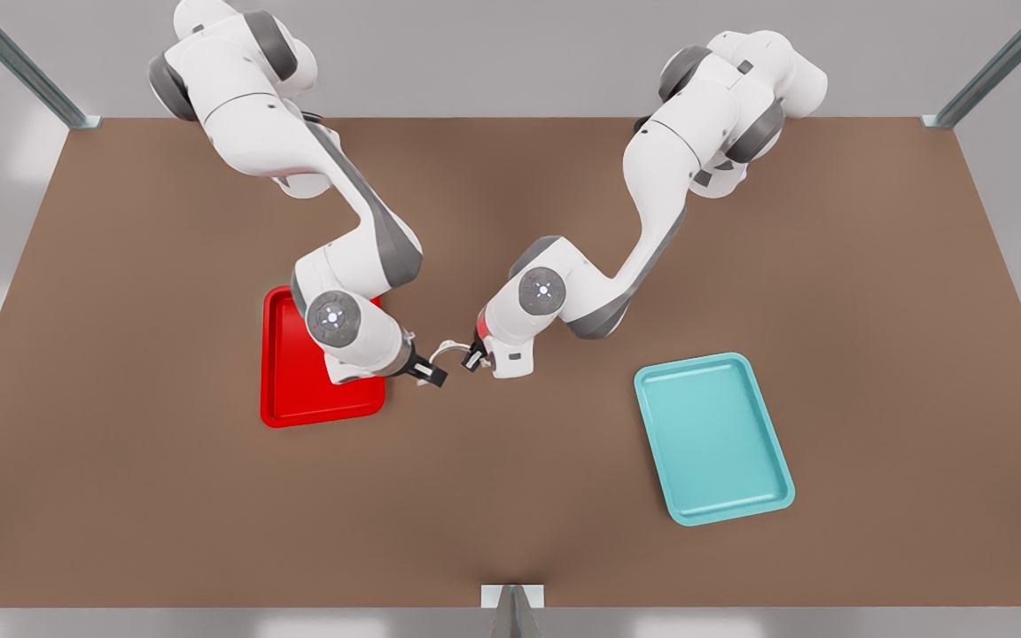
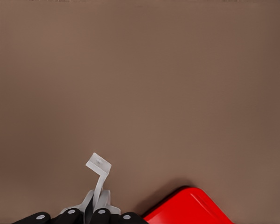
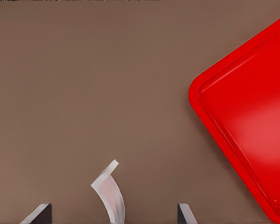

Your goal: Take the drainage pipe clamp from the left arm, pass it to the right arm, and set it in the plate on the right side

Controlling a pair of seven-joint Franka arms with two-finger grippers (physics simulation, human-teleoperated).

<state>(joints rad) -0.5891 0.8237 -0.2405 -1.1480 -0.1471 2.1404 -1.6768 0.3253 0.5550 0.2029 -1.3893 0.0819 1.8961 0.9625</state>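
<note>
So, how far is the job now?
Done: the left gripper holds the clamp in the air. In hand: the right gripper is open around its other end, not gripping yet. Left: close, release, place it in the red tray.

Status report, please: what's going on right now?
Left tool shut on small white arched clamp. Right tool open, straddling its free end. Glossy red tray alongside.

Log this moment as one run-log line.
phase: handover | left hand: shut on drainage pipe clamp | right hand: open around clamp's free end | plate: clamp not yet in it
</note>
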